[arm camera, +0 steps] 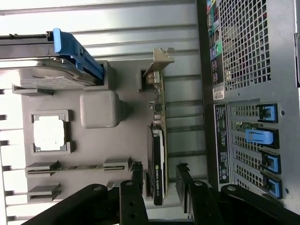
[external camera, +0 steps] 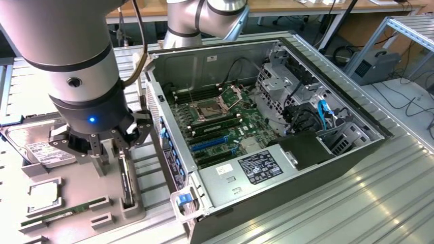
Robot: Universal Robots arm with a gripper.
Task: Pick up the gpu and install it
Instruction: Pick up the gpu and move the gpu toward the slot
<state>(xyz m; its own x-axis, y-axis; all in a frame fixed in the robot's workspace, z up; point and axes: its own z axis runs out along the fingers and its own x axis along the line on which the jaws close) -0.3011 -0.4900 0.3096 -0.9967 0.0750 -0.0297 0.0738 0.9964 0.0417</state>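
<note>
The gpu, a thin black-faced expansion card with a narrow silver metal bracket at one end, stands on its long edge in a slot of the grey moulded holder tray. The tray lies on the ribbed metal tabletop, just beside the open dark computer case.

The black claw hangs directly over the card. Its two fingers are spread apart and straddle the end away from the bracket, one on each face. In the wrist view a gap shows between each finger and the card, so nothing is gripped.

In the exterior view the claw sits low over the tray, with the gpu running out from under it along the tray's edge nearest the case.

Elsewhere in the tray lie a silver boxy hard drive with a white label, a square silver processor chip and a narrow green memory stick, all well apart from the claw.
</note>
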